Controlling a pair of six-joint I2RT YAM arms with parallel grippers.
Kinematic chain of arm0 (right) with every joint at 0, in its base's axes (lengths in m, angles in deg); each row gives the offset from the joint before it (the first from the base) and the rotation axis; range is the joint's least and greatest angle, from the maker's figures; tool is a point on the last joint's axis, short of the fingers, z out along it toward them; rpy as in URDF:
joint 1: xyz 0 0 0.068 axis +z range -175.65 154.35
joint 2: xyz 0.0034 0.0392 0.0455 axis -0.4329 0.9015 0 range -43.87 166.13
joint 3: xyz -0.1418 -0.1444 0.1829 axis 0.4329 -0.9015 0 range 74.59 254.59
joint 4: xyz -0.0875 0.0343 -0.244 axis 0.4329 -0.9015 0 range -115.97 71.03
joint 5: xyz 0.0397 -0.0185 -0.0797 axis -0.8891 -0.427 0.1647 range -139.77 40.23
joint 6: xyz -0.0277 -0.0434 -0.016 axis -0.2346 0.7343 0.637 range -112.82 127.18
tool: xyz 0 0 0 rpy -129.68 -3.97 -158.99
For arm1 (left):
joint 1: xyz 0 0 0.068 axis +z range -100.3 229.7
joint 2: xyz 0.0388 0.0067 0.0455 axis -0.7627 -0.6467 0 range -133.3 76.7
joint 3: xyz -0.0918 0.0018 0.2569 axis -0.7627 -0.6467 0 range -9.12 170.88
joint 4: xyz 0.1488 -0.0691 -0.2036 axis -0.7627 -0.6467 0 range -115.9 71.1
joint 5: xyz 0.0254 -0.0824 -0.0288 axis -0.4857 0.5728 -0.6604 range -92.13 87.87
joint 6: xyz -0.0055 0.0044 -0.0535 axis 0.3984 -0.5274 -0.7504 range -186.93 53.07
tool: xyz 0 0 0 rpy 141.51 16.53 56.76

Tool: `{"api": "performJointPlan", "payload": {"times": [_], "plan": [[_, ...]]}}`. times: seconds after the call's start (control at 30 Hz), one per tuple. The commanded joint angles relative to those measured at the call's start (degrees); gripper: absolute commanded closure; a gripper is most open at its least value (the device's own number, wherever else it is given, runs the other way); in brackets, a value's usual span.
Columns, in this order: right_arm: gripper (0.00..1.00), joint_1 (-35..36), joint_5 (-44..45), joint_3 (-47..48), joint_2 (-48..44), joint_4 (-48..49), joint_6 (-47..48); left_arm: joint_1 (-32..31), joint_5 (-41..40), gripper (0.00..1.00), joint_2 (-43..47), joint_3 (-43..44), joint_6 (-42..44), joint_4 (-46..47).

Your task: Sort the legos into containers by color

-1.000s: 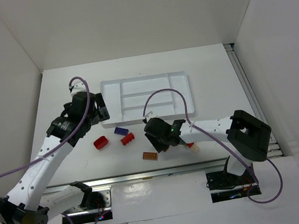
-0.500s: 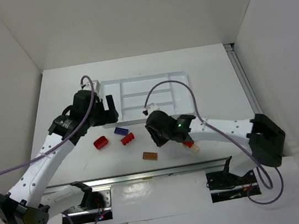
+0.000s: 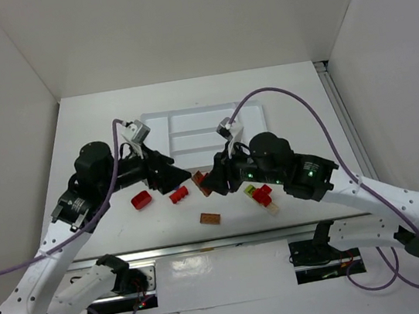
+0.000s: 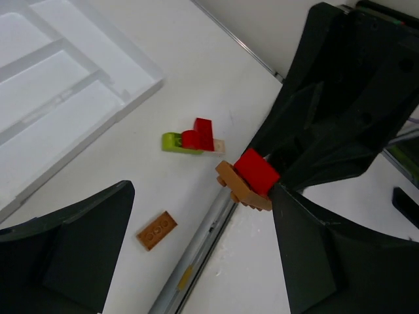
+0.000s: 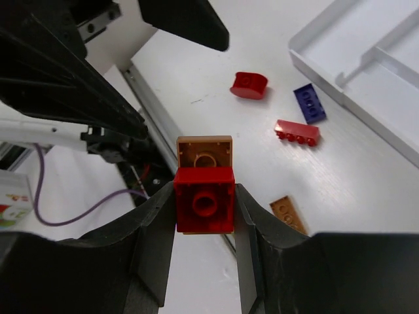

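Note:
My right gripper (image 3: pixel 210 182) (image 5: pixel 204 199) is shut on a red brick (image 5: pixel 204 203) joined to an orange-brown brick (image 5: pixel 204 152), held above the table; the pair also shows in the left wrist view (image 4: pixel 252 178). My left gripper (image 3: pixel 177 179) (image 4: pixel 203 190) is open and empty, facing the held pair, its one fingertip close beside it. On the table lie a rounded red brick (image 3: pixel 141 200), a red brick (image 3: pixel 178 196), a dark blue-purple plate (image 5: pixel 309 103), an orange-brown plate (image 3: pixel 210 219), and a yellow-green, red and tan cluster (image 3: pixel 260 194). The white tray (image 3: pixel 257 131) lies behind.
A metal rail (image 3: pixel 206 243) runs along the table's near edge, just in front of the orange-brown plate. White walls stand on the left, right and back. The purple cables loop above both arms.
My right gripper has risen off the table with the red and orange-brown pair and turned left. My left gripper has swung from the tray's left end down and right, close to the pair.

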Motion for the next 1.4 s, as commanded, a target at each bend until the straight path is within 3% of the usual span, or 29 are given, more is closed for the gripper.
{"api": "performJointPlan", "payload": {"times": [0.0, 0.37, 0.5, 0.67, 0.77, 1.03, 1.23, 1.3, 1.33, 1.37], "plan": [[0.66, -0.3, -6.4, -1.4, -2.7, 5.4, -2.2, -0.1, 12.4, 0.03, -0.5, -0.6, 0.9, 5.9], [0.66, -0.3, -10.4, -0.3, -4.4, 7.2, -2.7, -0.1, 26.6, 0.05, 1.1, -2.3, 3.6, 9.5], [0.66, -0.3, -11.7, -0.9, -5.1, 8.4, -3.2, -0.1, 32.4, 0.1, 1.1, -3.4, 4.4, 11.2], [0.66, -0.3, -13.9, -1.5, -5.1, 9.8, -3.2, -0.1, 34.4, 0.09, -2.3, -3.4, 3.8, 10.0], [0.66, -0.3, -14.5, -1.5, -3.8, 9.8, -3.2, -0.1, 35.0, 0.09, -2.9, -3.4, 1.3, 13.7], [0.66, -0.3, -15.6, -1.5, -2.8, 10.6, -2.7, -0.1, 33.7, 0.14, -2.3, -3.4, -1.0, 16.3], [0.66, -0.3, -16.2, -2.0, -2.2, 11.8, -2.7, -0.1, 33.2, 0.36, -1.7, -2.1, 1.8, 13.0], [0.66, -0.3, -15.7, -2.5, -2.9, 11.8, -2.7, -0.1, 32.7, 0.49, -1.1, -2.8, 1.8, 13.0], [0.66, -0.3, -14.9, -2.5, -2.9, 11.8, -2.7, -0.1, 31.6, 0.64, -0.3, -2.8, 2.3, 13.0], [0.66, -0.3, -14.4, -2.5, -2.9, 11.3, -2.7, -0.1, 31.6, 0.71, -0.3, -2.8, 2.4, 12.5]]}}
